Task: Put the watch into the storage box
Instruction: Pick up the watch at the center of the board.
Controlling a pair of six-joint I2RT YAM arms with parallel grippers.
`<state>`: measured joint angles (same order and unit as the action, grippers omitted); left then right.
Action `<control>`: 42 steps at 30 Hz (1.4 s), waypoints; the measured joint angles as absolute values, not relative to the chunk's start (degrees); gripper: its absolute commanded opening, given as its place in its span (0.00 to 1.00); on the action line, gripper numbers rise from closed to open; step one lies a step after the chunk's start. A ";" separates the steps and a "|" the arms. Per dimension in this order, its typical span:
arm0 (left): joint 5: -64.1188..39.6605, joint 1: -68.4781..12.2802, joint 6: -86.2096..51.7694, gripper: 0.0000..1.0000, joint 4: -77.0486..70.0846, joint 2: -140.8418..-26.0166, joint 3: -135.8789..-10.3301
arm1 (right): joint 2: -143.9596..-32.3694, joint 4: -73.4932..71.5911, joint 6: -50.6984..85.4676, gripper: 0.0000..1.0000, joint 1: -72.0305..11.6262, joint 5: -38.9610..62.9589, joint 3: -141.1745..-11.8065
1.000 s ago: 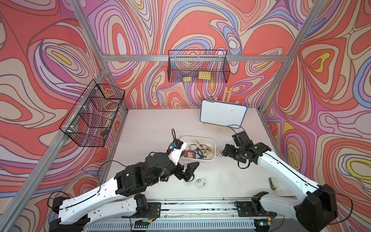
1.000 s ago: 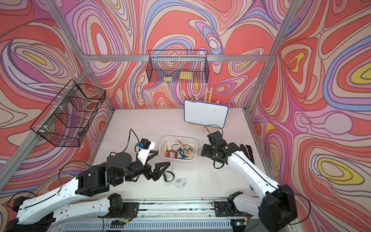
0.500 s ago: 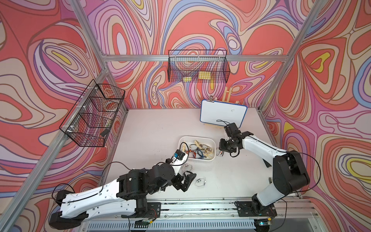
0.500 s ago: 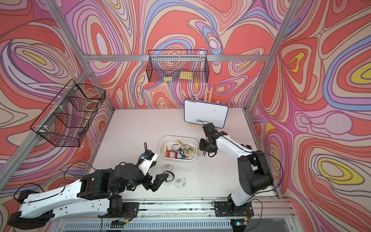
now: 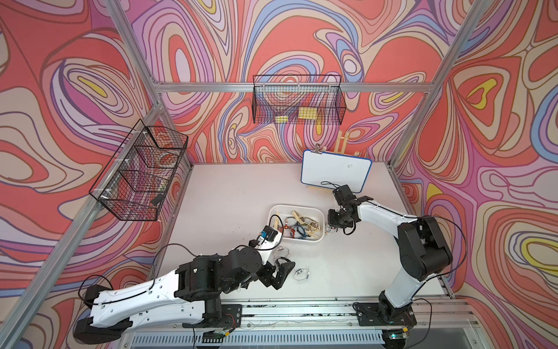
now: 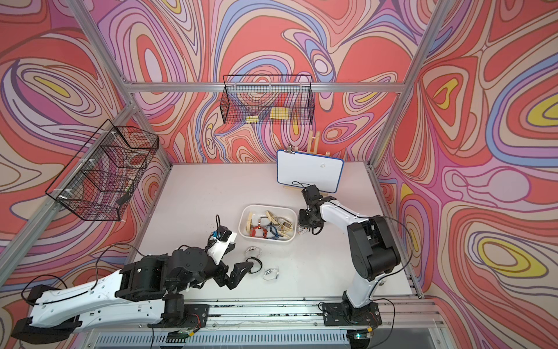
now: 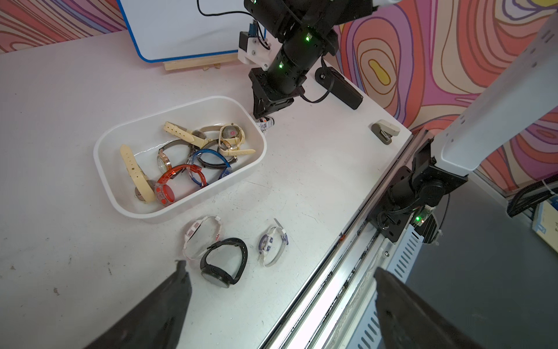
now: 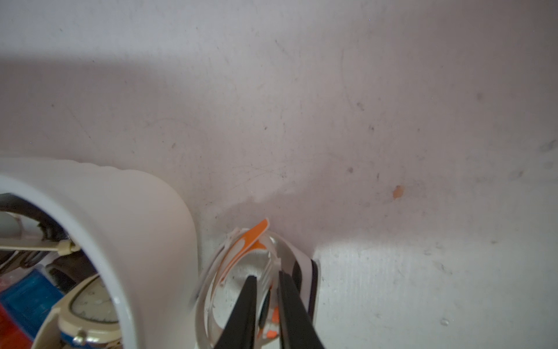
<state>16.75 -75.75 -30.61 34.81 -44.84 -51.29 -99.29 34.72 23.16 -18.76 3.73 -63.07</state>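
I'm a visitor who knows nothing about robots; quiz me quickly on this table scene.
1. True or false: the black watch lies on the table, outside the storage box.
2. How many watches lie loose by the open left end effector?
3. The right end effector pinches a white-and-orange watch: A) inside the box, B) beside the box, C) beside the black watch.
Key: 1 true; 2 three; 3 B.

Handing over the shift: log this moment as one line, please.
right end effector: closed on white-orange watch, on table beside storage box | left end effector: open, near black watch
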 measured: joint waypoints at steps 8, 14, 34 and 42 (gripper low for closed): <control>17.91 -76.90 -30.50 1.00 34.85 -46.04 -51.29 | -98.43 34.74 22.09 0.22 -18.76 2.70 -63.37; 18.57 -76.90 -30.44 1.00 34.85 -46.63 -51.29 | -97.27 35.16 20.80 0.23 -18.76 2.61 -64.31; 20.01 -76.90 -31.33 0.99 34.87 -44.97 -49.82 | -100.40 33.78 18.68 0.21 -18.76 3.01 -64.34; 20.62 -76.90 -31.53 0.99 35.22 -44.03 -49.39 | -102.87 32.51 18.28 0.15 -18.76 3.31 -64.16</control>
